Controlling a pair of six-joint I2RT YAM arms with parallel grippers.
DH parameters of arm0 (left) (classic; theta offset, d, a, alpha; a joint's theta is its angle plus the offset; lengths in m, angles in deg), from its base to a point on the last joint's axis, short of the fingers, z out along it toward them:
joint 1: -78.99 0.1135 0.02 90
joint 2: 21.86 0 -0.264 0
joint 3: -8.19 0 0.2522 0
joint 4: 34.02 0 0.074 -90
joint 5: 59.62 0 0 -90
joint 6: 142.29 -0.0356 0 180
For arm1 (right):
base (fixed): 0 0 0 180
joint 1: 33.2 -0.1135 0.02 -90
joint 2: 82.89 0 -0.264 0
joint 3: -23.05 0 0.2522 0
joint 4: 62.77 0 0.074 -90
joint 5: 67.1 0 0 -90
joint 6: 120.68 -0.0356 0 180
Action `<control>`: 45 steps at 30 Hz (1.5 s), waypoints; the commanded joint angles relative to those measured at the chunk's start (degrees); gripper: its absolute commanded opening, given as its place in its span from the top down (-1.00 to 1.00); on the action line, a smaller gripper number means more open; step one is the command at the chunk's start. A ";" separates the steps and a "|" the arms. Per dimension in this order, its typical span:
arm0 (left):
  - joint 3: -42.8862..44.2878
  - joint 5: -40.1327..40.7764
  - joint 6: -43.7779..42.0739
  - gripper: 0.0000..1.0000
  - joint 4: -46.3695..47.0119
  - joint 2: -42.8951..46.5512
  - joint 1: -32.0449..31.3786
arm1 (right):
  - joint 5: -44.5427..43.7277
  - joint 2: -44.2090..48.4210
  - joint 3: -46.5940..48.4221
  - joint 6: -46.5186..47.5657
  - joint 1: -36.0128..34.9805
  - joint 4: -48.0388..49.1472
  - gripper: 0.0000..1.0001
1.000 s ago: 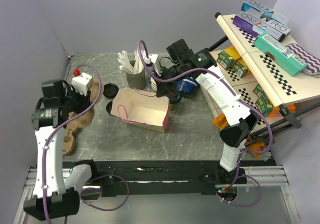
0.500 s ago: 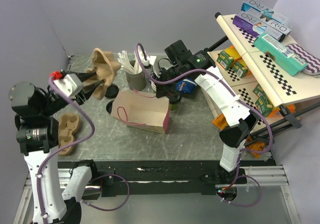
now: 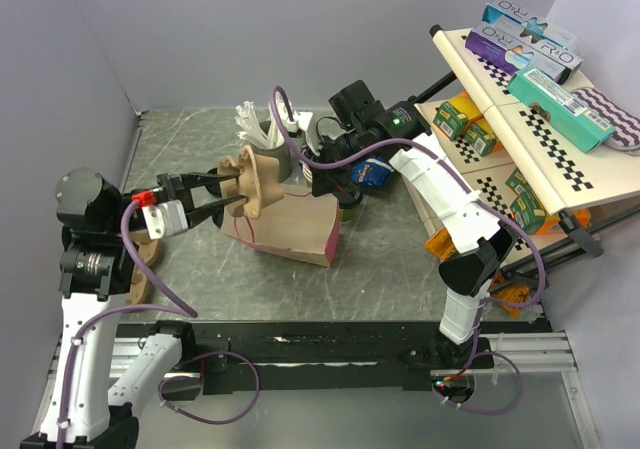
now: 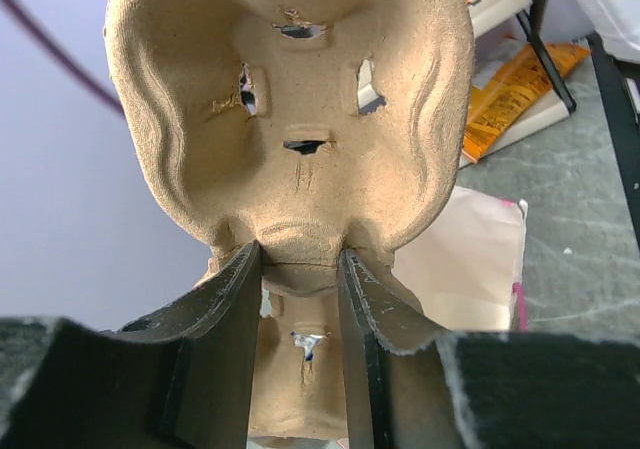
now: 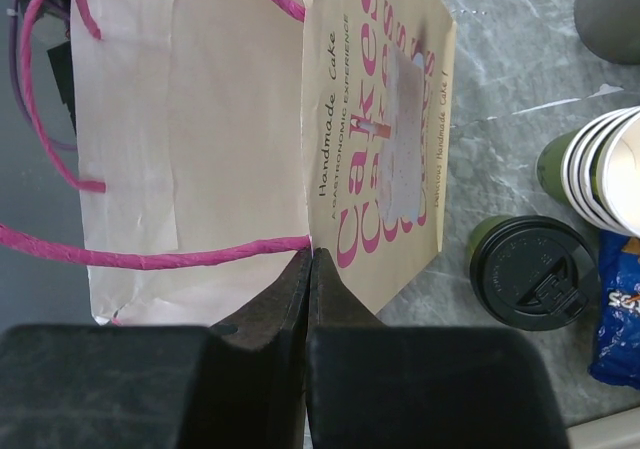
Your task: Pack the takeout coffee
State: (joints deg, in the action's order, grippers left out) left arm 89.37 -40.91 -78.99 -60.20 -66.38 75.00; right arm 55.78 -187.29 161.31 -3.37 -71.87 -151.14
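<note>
The takeout coffee (image 5: pixel 530 272), a dark green cup with a black lid, stands on the table just beside the paper bag (image 5: pixel 190 139); in the top view it (image 3: pixel 349 201) is mostly hidden under my right arm. My right gripper (image 5: pixel 308 254) is shut on the rim of the bag (image 3: pixel 290 231), which stands upright with pink handles. My left gripper (image 4: pixel 300 259) is shut on the middle ridge of a brown pulp cup carrier (image 4: pixel 290 119). It holds the carrier (image 3: pixel 255 179) in the air at the bag's mouth.
A stack of lidless paper cups (image 5: pixel 605 174) and a blue snack packet (image 5: pixel 615 319) sit next to the coffee. A grey holder of stirrers (image 3: pixel 268 149) stands behind the bag. Another pulp carrier (image 3: pixel 140 269) lies at the left. A stocked shelf rack (image 3: pixel 530 99) fills the right side.
My left arm has lifted the cup carrier off the left side of the table and swung it right, up to the bag's mouth. The right arm has stayed on the bag rim.
</note>
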 commanded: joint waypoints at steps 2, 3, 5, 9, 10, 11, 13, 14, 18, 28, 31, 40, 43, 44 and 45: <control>1.75 -3.07 -10.57 0.99 -4.63 -1.28 -3.30 | 1.74 -0.80 2.05 -0.94 -0.35 -0.27 1.00; 1.49 -2.37 -11.26 0.98 -4.97 -1.19 -4.79 | 1.66 -0.81 2.05 -1.03 -0.35 -0.19 1.00; 1.58 -1.67 -14.42 0.98 -7.77 -1.45 -6.37 | 1.74 -0.89 2.14 -1.21 -0.35 -0.27 1.00; 2.63 0.62 -22.77 0.98 -12.34 -3.12 -11.56 | 2.09 -0.98 2.41 -1.29 -0.35 -0.36 1.00; 3.68 1.23 -24.52 0.98 -14.10 -4.34 -12.18 | 2.18 -0.98 2.41 -1.21 -0.26 -0.36 1.00; 4.29 1.67 -27.85 0.98 -15.77 -5.05 -13.58 | 2.27 -0.98 2.41 -1.21 -0.35 -0.36 1.00; 5.79 3.16 -29.98 0.98 -19.47 -7.24 -14.81 | 2.27 -0.81 2.49 -1.03 -0.43 -0.54 1.00; 6.23 3.61 -33.82 0.98 -21.22 -7.95 -15.95 | 2.19 -0.81 2.49 -0.94 -0.44 -0.54 1.00; 8.51 5.98 -40.79 0.98 -28.79 -11.73 -17.98 | 2.01 -0.28 2.49 -0.50 -0.35 -0.62 1.00; 6.24 10.37 -55.03 0.98 -37.67 -12.88 -20.36 | 1.75 0.95 0.91 -0.15 -0.44 -0.54 1.00; 6.06 12.40 -54.77 0.99 -38.02 -13.14 -21.15 | 1.75 0.95 1.09 0.29 -0.44 -0.45 1.00; 9.75 21.00 -55.57 0.98 -44.80 -18.33 -23.70 | -4.40 1.30 3.90 3.89 -3.15 -0.01 1.00; 8.61 21.98 -54.35 0.98 -42.96 -18.07 -24.31 | -5.37 2.09 2.85 4.86 -4.30 0.17 1.00; 8.26 22.68 -53.99 0.98 -42.60 -17.98 -24.75 | -5.55 2.44 2.58 5.29 -5.00 -0.01 1.00; 8.26 23.03 -53.64 0.99 -42.33 -17.98 -25.01 | -5.98 2.62 2.49 5.56 -5.27 0.08 1.00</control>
State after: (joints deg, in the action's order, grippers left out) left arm 97.81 -20.15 -133.85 -103.96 -85.15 51.20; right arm 51.30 -188.12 162.56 -0.05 -75.02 -151.51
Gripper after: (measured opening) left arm 0.369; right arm 0.008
